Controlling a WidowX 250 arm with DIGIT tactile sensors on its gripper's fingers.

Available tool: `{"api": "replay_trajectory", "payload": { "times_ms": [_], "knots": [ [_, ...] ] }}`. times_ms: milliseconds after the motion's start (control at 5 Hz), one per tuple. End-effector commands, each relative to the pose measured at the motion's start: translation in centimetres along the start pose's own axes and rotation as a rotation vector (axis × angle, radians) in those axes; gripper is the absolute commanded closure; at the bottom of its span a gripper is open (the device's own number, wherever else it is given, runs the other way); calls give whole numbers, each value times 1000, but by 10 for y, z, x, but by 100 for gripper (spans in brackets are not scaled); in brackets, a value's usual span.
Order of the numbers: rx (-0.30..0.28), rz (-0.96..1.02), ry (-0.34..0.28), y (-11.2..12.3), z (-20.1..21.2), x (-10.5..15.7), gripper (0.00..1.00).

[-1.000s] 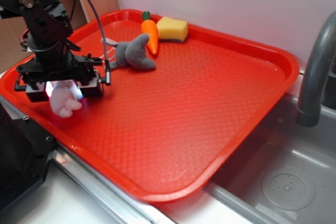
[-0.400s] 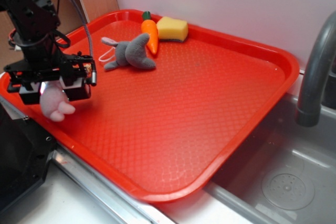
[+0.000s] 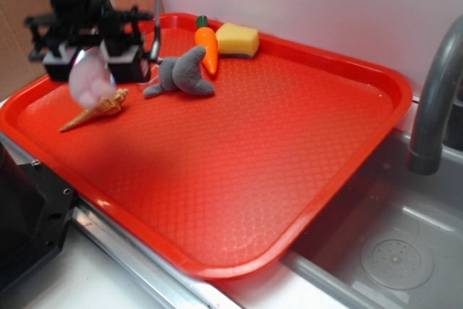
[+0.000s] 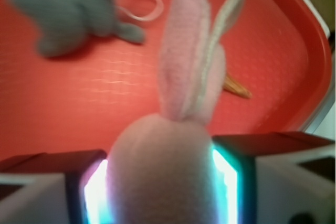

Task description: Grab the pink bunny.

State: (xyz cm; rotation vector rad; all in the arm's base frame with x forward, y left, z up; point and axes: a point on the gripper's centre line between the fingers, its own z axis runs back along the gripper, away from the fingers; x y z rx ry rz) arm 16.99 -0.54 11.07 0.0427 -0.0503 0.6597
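The pink bunny (image 3: 92,83) is a pale-pink plush. It hangs from my gripper (image 3: 91,63), well above the left part of the red tray (image 3: 239,157). In the wrist view the bunny (image 4: 173,150) fills the gap between the two lit fingers (image 4: 233,177), with its long ears pointing away over the tray. My gripper (image 4: 164,182) is shut on the bunny's body.
A grey plush rabbit (image 3: 181,74) lies at the tray's back left, also in the wrist view (image 4: 68,14). An orange carrot (image 3: 208,47) and a yellow sponge (image 3: 237,39) lie behind it. A waffle cone (image 3: 98,110) lies under the gripper. A sink (image 3: 391,251) and grey faucet (image 3: 434,92) are at right.
My gripper has risen and moved toward the tray's back left with the bunny in it. The waffle cone it hid before now shows on the tray.
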Motion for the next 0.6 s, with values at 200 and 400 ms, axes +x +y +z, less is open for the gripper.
{"api": "replay_trajectory", "payload": {
  "times_ms": [200, 400],
  "knots": [
    [-55, -341, 54, -43, 89, -7, 100],
    [-77, -311, 140, -36, 84, 5, 100]
  ]
}}
